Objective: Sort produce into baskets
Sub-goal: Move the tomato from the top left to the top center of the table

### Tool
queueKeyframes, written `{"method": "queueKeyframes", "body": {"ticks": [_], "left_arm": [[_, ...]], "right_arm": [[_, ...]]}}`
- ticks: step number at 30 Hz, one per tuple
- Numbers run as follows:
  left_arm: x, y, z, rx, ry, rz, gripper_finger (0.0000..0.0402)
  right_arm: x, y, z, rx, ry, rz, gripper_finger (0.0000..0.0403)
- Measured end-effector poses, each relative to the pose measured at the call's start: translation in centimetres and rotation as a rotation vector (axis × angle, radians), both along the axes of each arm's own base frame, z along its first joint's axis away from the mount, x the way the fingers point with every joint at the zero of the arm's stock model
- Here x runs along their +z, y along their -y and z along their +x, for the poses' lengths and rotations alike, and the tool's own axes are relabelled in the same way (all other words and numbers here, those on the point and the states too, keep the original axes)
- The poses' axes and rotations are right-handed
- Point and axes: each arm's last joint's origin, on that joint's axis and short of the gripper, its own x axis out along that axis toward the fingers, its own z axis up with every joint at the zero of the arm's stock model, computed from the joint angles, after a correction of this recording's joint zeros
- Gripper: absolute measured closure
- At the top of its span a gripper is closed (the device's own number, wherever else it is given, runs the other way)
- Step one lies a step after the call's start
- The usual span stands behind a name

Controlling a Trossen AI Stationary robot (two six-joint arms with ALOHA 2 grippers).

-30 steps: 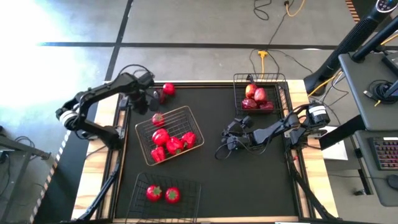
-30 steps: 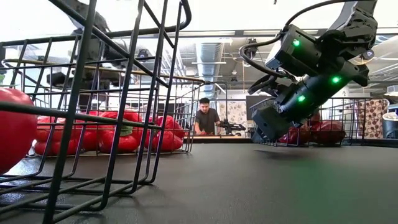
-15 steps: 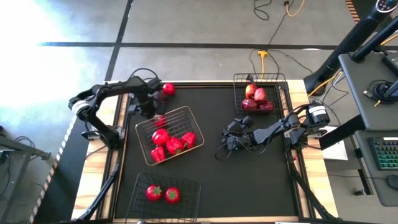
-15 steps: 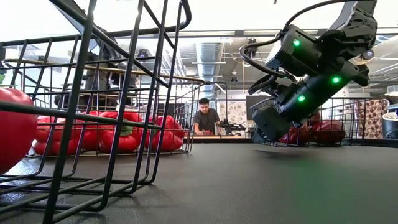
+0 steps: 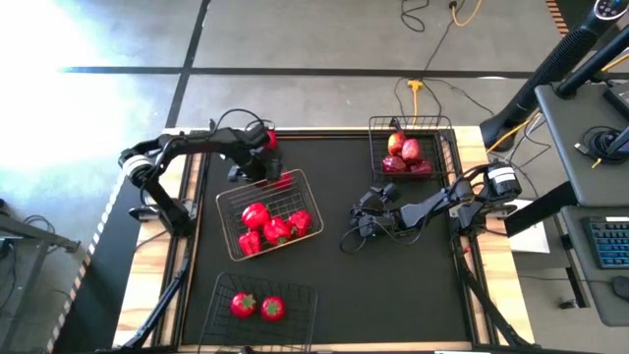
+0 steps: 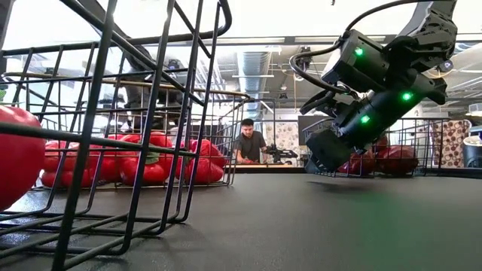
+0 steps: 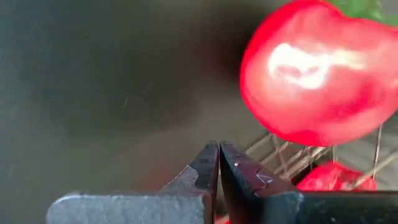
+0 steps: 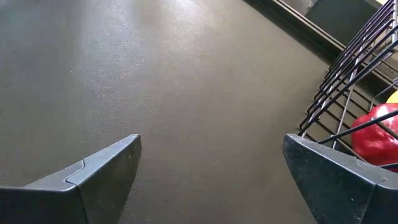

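Tomatoes (image 5: 256, 306) sit sorted in nearest basket (image 5: 257, 285). Right gripper (image 5: 366, 222) idles mid-worktop, jaws wide. Left gripper (image 5: 263, 165), jaws shut and seemingly empty, crowds loose produce (image 7: 311, 74) at pepper basket's (image 5: 228, 205) far rim; a nudge could roll it away.

Robotics lab or workshop, exposed ceiling ducts (image 6: 254, 64), person at bench (image 6: 249, 142), floor cables (image 5: 432, 39)
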Motion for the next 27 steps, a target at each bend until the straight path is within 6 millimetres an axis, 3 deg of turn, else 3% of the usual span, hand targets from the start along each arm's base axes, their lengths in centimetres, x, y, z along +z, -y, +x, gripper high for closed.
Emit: {"method": "queueKeyframes", "body": {"ticks": [8,18,22,27], "left_arm": [[-0.3,-1.4,2.0,0.012,0.139,0.154,0.0401],[1.1,-1.3,1.9,-0.04,0.14,0.291,0.0402],[3.9,-1.1,0.7,-0.031,0.097,0.399,0.0401],[11.2,0.4,0.0,-0.015,0.215,0.587,0.0401]], "right_arm": [[0.0,0.0,0.0,0.0,0.0,0.0,0.0019],[0.0,0.0,0.0,0.0,0.0,0.0,0.0019],[0.0,0.0,0.0,0.0,0.0,0.0,0.0019],[0.0,0.0,0.0,0.0,0.001,0.0,0.0019]]}}
